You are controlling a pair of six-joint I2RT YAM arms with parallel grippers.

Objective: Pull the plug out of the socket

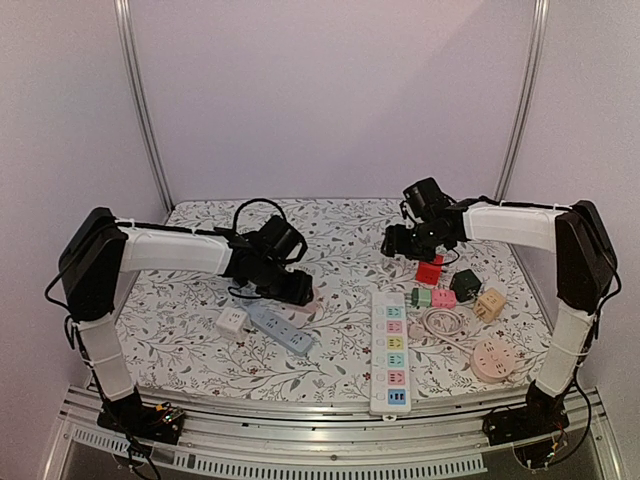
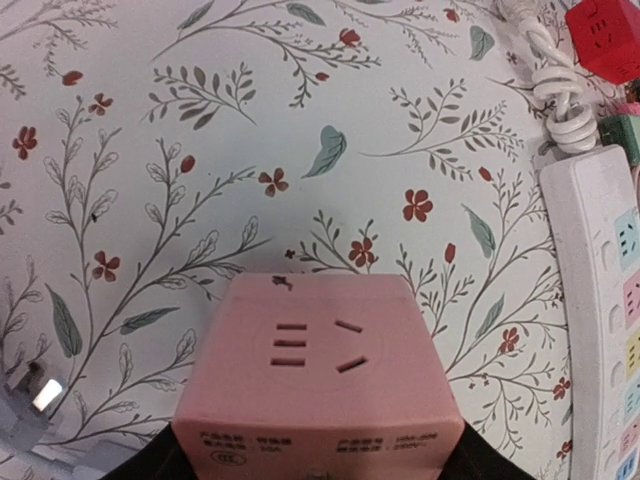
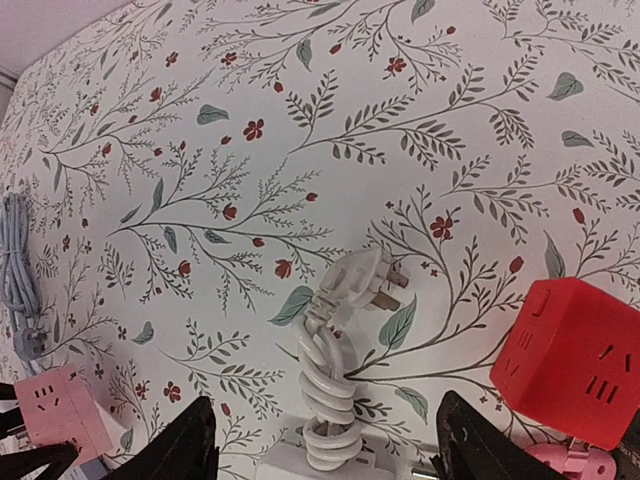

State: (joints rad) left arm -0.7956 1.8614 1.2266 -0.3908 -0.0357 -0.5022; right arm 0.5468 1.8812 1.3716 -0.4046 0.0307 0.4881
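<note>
the right gripper (image 3: 327, 400) has its fingers (image 3: 185, 450) spread wide, with nothing between them touching either one. below that gap, on the floral tablecloth (image 3: 300, 90), lies the white plug (image 3: 360, 285). it rests on its side with its metal prongs bare and pointing right, seated in no socket. its coiled white cord (image 3: 325, 390) runs near from it to the far end of the long white power strip (image 1: 391, 350). just right of the plug, apart from it, sits a red cube socket (image 3: 580, 365). well to its left is the pink cube socket (image 3: 55, 410).

the left gripper (image 2: 320, 465) pinches that pink cube socket between its dark fingers (image 2: 150, 468), one at each lower corner in the left wrist view. the cube's face shows empty slots. in the top view the left gripper sits low over the cloth at mid-table, left of the power strip's far end.

near and left of the left gripper lie a grey-blue power strip (image 1: 283, 332), set at an angle, and a white cube socket (image 1: 231, 320) just beside its left end.

right of the long strip is a cluster of small sockets: a green cube (image 1: 421, 297), a small pink one (image 1: 443, 297), a dark green cube (image 1: 465, 285) and a beige cube (image 1: 489, 304). nearer lie a loose white cable loop (image 1: 440, 322) and a round pink socket (image 1: 491, 358).
</note>
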